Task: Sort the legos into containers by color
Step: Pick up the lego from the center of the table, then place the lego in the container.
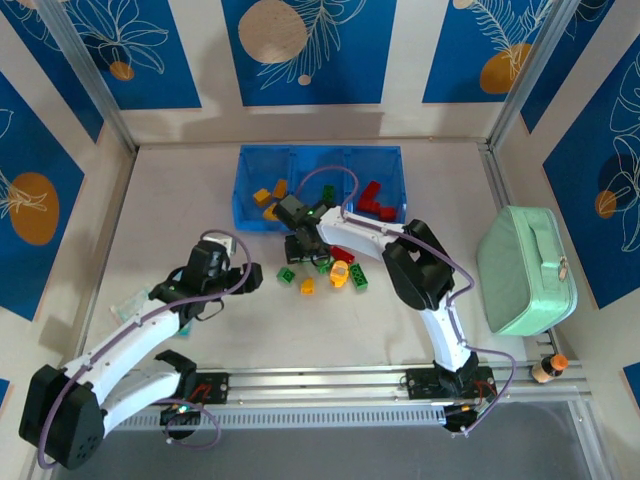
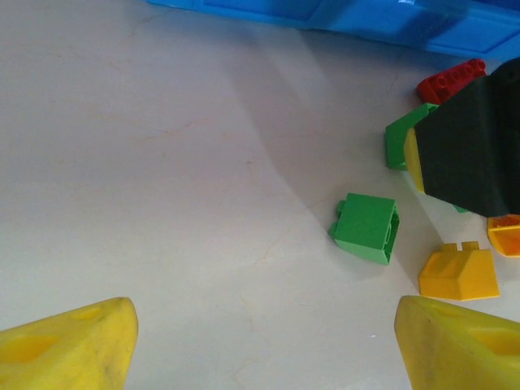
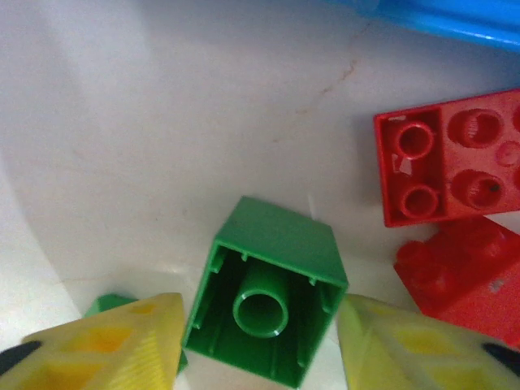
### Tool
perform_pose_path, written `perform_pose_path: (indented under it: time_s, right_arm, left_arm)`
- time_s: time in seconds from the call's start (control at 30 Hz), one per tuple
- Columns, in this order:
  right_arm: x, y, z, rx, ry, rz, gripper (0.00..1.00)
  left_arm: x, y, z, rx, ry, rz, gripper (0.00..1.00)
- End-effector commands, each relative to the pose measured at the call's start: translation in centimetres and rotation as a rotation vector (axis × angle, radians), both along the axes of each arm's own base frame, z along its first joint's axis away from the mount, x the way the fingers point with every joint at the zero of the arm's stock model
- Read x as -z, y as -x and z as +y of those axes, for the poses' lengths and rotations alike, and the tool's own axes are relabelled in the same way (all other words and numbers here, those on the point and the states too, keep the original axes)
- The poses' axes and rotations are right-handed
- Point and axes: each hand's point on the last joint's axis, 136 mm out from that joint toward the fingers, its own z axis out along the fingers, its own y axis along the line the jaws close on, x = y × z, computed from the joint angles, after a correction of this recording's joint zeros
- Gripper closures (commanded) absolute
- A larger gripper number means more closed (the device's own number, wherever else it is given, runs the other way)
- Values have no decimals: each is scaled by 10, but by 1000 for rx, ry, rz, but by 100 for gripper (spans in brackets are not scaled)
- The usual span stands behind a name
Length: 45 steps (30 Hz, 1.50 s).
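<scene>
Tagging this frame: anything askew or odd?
Nothing damaged or spilled. The green brick between the fingers of the right gripper lies tipped, hollow underside facing the wrist camera; a second green brick ahead of the left gripper also lies on its side.

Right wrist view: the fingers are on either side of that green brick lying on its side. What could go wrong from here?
The green brick sits skewed between the fingers of the right gripper, so it may twist or pop out when lifted. A second green piece pokes out beside one finger and could get dragged along. The red bricks lie close to the other finger and might be nudged.
</scene>
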Motion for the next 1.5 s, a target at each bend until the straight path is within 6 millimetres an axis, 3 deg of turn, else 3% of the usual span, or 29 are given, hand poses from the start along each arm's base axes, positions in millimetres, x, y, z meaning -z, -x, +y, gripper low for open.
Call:
perform_pose_path:
  time_s: [0.0,0.13,0.23,0.43,0.53,0.63,0.93,1.03,1.07,1.1,1.13,1.33,1.47]
  right_arm:
    - [-4,-7,3,6,15,-24,53]
    - [-7,-11,1,6,19,-38,67]
    - [-21,-11,0,-1,16,-63,74]
    - [-78,-20,-5,-3,-32,-186,74]
    - [-106,-36,-13,12,-59,-248,74]
    - [-122,-55,-26,35,-61,-274,74]
    - [-134,-109,-44,70,-65,-295,73]
    - [-131,-121,-40,61,-84,-275,67]
    - [-132,-124,-39,58,-90,-274,54]
    - [-133,-125,-35,45,-109,-267,31]
    - [-136,-126,-33,41,-119,-262,18]
    - [-165,-114,-38,54,-174,-322,16]
    - [-168,-93,-50,55,-189,-328,18]
  left_arm:
    - [3,5,1,-7,0,11,18]
    - [3,5,3,-6,-12,12,18]
    - [4,5,3,-4,-21,15,19]
    - [7,8,3,2,-26,25,19]
    - [7,9,1,13,-24,25,19]
    - [4,10,-4,27,-19,18,20]
    - [-5,17,-28,116,-14,-12,20]
    - [-7,18,-34,135,-20,-18,20]
    - [-8,19,-35,138,-22,-18,20]
    - [-8,19,-37,144,-24,-19,20]
    - [-10,18,-39,149,-22,-23,20]
    - [-13,16,-55,200,-36,-30,21]
    - [-13,13,-68,238,-46,-27,21]
